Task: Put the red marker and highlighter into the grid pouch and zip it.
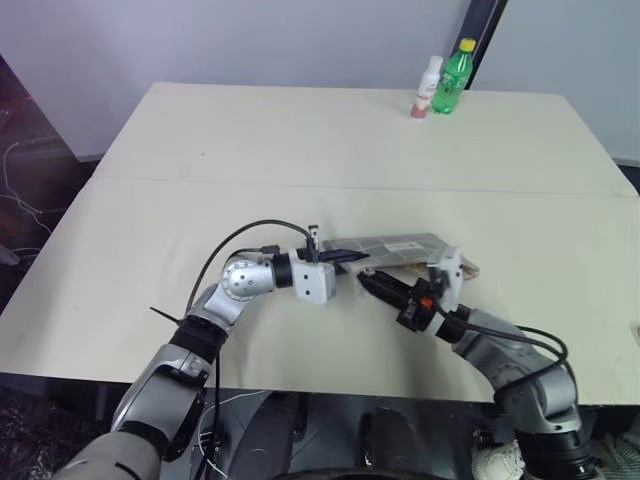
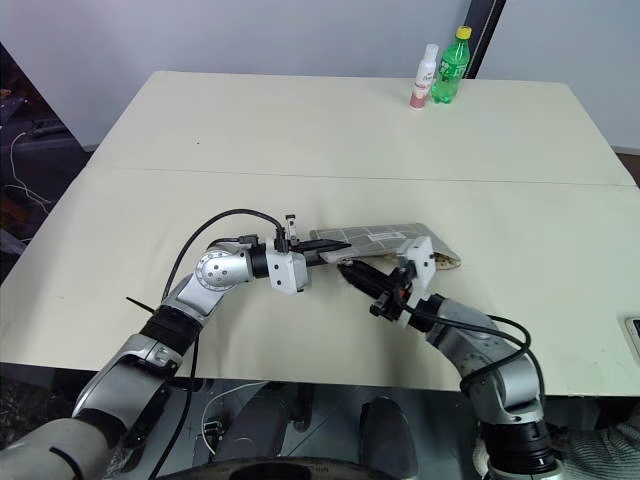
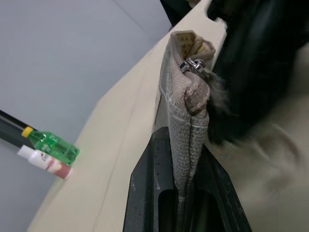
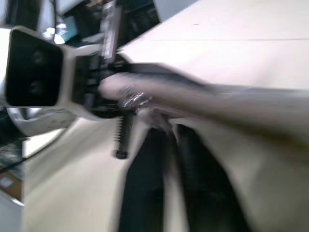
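Table [image 1: 300, 140] against pale grey wall [image 1: 250, 40]

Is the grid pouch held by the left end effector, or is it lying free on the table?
Held. In the left wrist view the left end effector is shut on the grid pouch, its fabric edge pinched between the two black fingers.

Probably a lab or test room: a large plain cream table [image 1: 300, 150] stands against a bare grey wall [image 1: 250, 40], loose cables [image 1: 15, 160] trail on the dark floor past its left edge, and a green bottle [image 1: 452, 76] and a white bottle [image 1: 426, 88] stand at its far edge.
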